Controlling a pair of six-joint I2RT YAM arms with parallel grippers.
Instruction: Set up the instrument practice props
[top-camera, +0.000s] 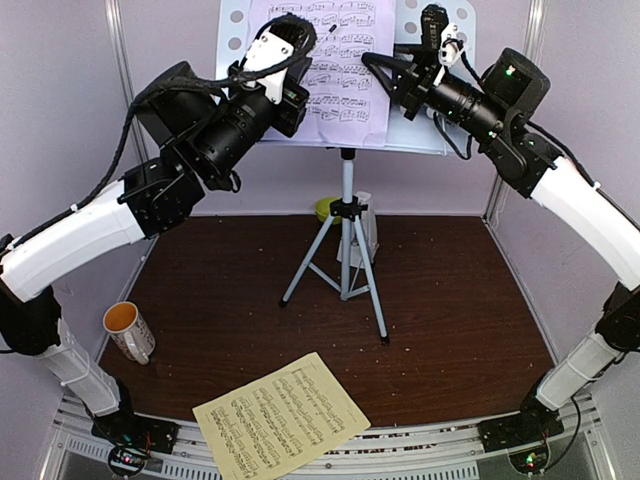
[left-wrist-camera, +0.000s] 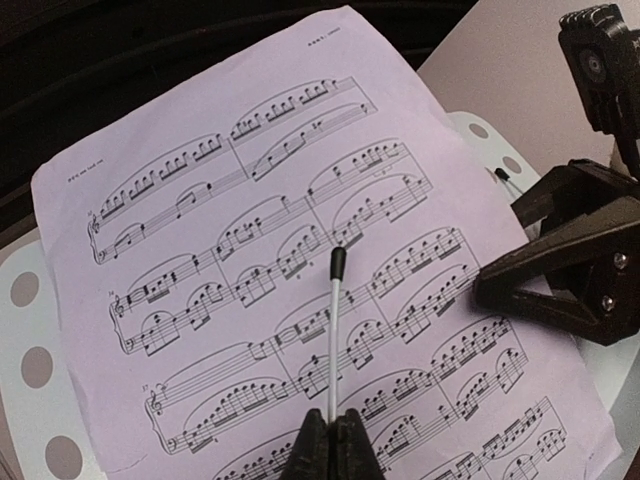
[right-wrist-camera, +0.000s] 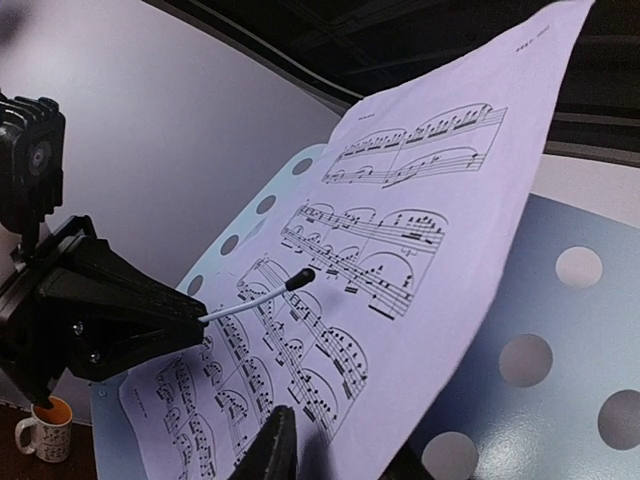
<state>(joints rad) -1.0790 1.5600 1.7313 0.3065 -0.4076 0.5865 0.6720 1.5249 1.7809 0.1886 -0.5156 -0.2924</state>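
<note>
Near left, a mug (top-camera: 128, 331) stands apart from the work. At the far side the left gripper (left-wrist-camera: 330, 448) is clamped tight on a thin white wire (left-wrist-camera: 333, 340) with a black tip. This wire seems to be the stand's page retainer, and it lies across the middle of the lavender page (left-wrist-camera: 200, 200). That page leans on the stand (top-camera: 231, 27), its right edge bowed off the metal. Near centre the yellow page (top-camera: 281, 416) lies flat on the table (top-camera: 450, 320). The metronome (top-camera: 371, 228) sits half hidden behind the tripod (top-camera: 347, 215), beside a green bowl (top-camera: 322, 207). Far right, the right gripper (right-wrist-camera: 335, 455) has its jaws parted around the lavender page's right edge, not visibly pinching it. The step in hand looks to be securing the first page. Next, that edge wants pressing flat against the stand, with the wire kept over it, before the yellow page is fetched.
</note>
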